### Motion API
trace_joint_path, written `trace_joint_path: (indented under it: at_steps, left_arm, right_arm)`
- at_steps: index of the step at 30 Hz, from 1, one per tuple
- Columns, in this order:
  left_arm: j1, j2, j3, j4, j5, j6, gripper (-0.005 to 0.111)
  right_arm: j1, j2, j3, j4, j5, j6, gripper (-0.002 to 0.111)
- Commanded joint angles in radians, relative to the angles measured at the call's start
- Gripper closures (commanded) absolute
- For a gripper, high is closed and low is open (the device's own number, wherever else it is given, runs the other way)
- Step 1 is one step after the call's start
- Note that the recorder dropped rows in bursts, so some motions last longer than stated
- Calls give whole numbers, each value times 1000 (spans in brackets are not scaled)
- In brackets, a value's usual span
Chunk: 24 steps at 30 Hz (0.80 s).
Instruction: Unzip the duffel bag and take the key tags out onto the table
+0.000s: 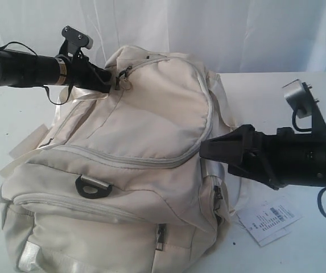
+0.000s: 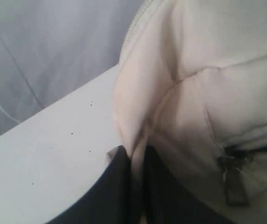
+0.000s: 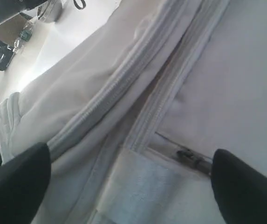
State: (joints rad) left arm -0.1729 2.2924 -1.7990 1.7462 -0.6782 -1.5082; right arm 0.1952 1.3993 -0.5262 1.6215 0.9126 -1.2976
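Note:
The cream-white duffel bag (image 1: 145,125) lies on the white table (image 1: 265,91) with its zips closed. My left gripper (image 1: 110,77) comes in from the left and is shut on a fold of the bag's fabric (image 2: 135,149) at its far upper end, beside a metal zip pull (image 1: 123,77) (image 2: 233,182). My right gripper (image 1: 203,149) stands open against the bag's right side. Its black fingers (image 3: 17,186) are spread wide over a pale webbing patch (image 3: 147,186) and a small dark zip pull (image 3: 191,158), holding nothing. The key tags are out of view.
A white paper barcode tag (image 1: 268,219) lies on the table by the bag's right front corner. A dark D-ring (image 1: 93,186) sits on the bag's front. White curtain hangs behind the table.

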Motion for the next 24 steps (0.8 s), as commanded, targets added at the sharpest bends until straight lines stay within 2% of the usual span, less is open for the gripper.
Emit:
trace_joint_path:
  at_steps: [1,6,9,11,14,15,18,24]
  left_arm:
    - [11,-8,-6,-2,-1,-6,107]
    - [11,-8,-6,-2,-53,-3,107]
    - [11,-8,-6,-2,-55,-3,107]
    - [11,-10,-6,-2,-50,-3,107]
    - [11,-12,-6,-2,-28,-16,107]
    - [17,-12,-6,-2,-25,-32,107]
    - [44,-14,-6,-2,-40,-104,107]
    - [160,-48,3,-2,-233,-175,107]
  right_arm:
    - [81,1,-9,79,-53,-17,25]
    - [180,47,-26,102,-177,-34,31]
    - [217,93,-43,111,-177,-34,43]
    - [227,117,-55,108,-177,-34,63]
    - [225,129,-59,108,-197,-36,103]
    - [223,129,-59,108,-207,-46,108]
    - [223,121,-60,102,-276,-106,107]
    - [173,54,-112,102,-536,-144,108]
